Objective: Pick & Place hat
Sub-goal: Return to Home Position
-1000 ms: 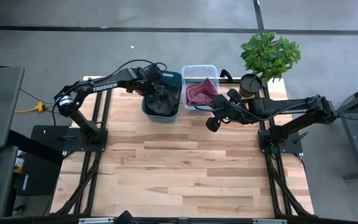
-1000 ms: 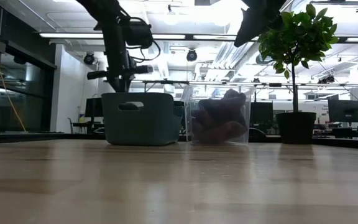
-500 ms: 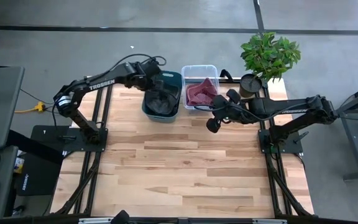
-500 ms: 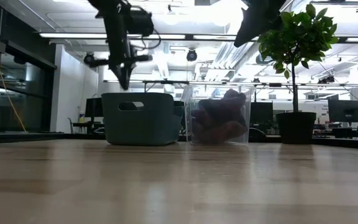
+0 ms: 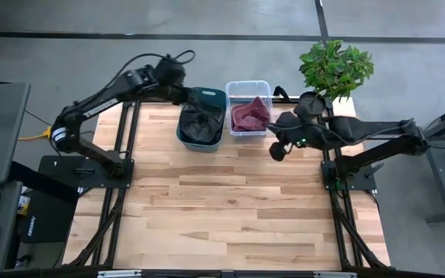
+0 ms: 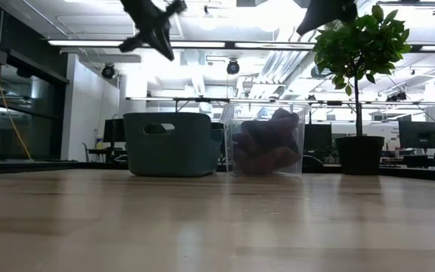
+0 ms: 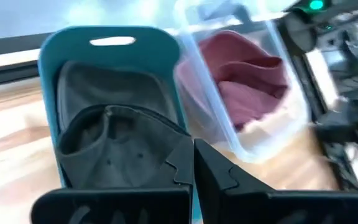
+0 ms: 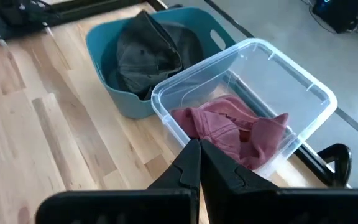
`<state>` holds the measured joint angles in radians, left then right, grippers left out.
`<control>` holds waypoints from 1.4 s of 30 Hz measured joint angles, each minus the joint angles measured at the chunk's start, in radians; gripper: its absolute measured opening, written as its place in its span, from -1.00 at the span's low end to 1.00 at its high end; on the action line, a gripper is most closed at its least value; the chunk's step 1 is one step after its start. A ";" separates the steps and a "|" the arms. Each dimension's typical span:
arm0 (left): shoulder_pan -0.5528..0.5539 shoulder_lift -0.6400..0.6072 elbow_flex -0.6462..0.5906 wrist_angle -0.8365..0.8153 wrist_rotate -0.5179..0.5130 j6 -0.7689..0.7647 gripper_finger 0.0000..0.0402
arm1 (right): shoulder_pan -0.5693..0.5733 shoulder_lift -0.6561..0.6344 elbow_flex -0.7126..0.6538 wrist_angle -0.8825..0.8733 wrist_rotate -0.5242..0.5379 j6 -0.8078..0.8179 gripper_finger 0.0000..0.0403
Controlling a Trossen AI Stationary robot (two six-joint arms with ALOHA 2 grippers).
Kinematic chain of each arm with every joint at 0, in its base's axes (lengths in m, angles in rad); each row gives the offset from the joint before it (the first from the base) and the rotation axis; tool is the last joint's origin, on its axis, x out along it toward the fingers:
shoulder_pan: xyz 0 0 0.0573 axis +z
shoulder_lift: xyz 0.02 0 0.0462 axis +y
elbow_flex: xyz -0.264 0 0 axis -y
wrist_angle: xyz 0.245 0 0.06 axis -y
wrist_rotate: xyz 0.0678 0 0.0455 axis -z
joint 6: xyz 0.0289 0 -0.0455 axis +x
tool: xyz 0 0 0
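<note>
Pale plank bench (image 5: 230, 208), boards of mixed tan with the grain showing. Two bins stand side by side at its far edge, close enough that I cannot tell whether they touch.

Blue bin (image 5: 213, 94): opaque teal plastic with rounded corners and a slot handle cut in the wall. Transparent bin (image 5: 247, 83): thin clear plastic, squarer, with a lipped rim.

Black cap (image 5: 200, 127) lies inside the blue bin, soft crumpled cloth with seamed panels. Whether another lies beneath it, cannot tell. Red cap (image 5: 250, 114) sits bunched in the transparent bin, folds of dull red cloth.

Left gripper (image 5: 185, 94) hangs in the air by the blue bin's far left corner, jaws pressed together with nothing in them. Right gripper (image 5: 276, 151) is held high over the bench just right of the transparent bin, jaws likewise closed and empty.

Low view: the blue wall hides the black cap entirely, while the red cap shows through the clear wall. Only the views from above reveal both. The low view alone shows the side of the dark pot under the leafy potted plant (image 6: 361, 45) by the far right corner.
</note>
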<state>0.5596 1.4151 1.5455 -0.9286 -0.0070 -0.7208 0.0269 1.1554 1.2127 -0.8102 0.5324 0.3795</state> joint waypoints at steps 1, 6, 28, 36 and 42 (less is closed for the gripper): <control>-0.004 -0.019 0.000 -0.006 0.012 0.005 -1.00 | 0.000 -0.012 0.000 -0.003 -0.003 -0.005 -1.00; -0.023 -0.093 0.000 -0.012 0.057 0.018 -1.00 | 0.000 -0.078 0.000 -0.020 -0.043 -0.034 -1.00; -0.405 -0.336 -0.364 0.281 0.121 -0.082 -1.00 | 0.055 -0.408 -0.291 0.210 -0.147 -0.037 -1.00; -0.496 -0.688 -0.828 0.633 0.028 -0.318 -1.00 | 0.129 -0.599 -0.669 0.650 -0.114 0.012 -1.00; -0.554 -0.943 -1.084 0.861 -0.088 -0.441 -1.00 | 0.130 -0.726 -0.837 0.858 -0.041 -0.003 -1.00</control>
<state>0.0057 0.4724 0.4617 -0.0679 -0.0947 -1.1616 0.1565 0.4294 0.3758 0.0477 0.4913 0.3762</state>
